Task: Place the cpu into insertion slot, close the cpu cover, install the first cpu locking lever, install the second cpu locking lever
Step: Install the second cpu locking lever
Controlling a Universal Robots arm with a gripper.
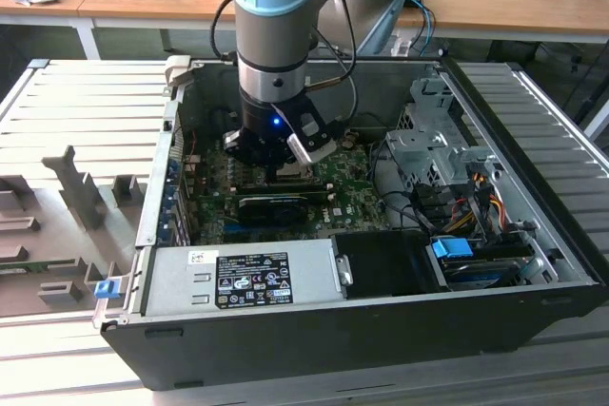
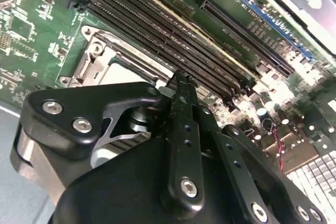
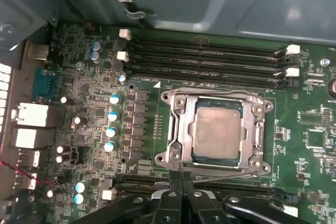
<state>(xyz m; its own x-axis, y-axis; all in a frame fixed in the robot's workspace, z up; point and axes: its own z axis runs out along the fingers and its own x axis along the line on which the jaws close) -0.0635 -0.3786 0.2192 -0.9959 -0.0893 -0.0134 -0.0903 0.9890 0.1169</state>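
Note:
The cpu (image 3: 216,132) lies flat in the insertion slot (image 3: 167,97) on the green motherboard, its pale metal face up. The cpu cover (image 3: 183,124) is down over it, framing the chip through its central opening. A thin metal locking lever (image 3: 231,172) runs along the slot's edge nearest my gripper (image 3: 181,180). My black fingers are shut together, and their tips sit right at that lever's end. In the second wrist view the gripper (image 2: 181,77) tips sit just beside the socket corner, with part of the cpu (image 2: 123,73) showing beyond. In the exterior view the gripper (image 1: 278,170) is low inside the computer case.
Several long black memory slots (image 3: 205,59) run beside the socket. A black expansion card (image 1: 281,206) lies across the board close to the gripper. The power supply (image 1: 238,278), drive cage (image 1: 428,130) and loose cables (image 1: 466,202) crowd the case walls around the board.

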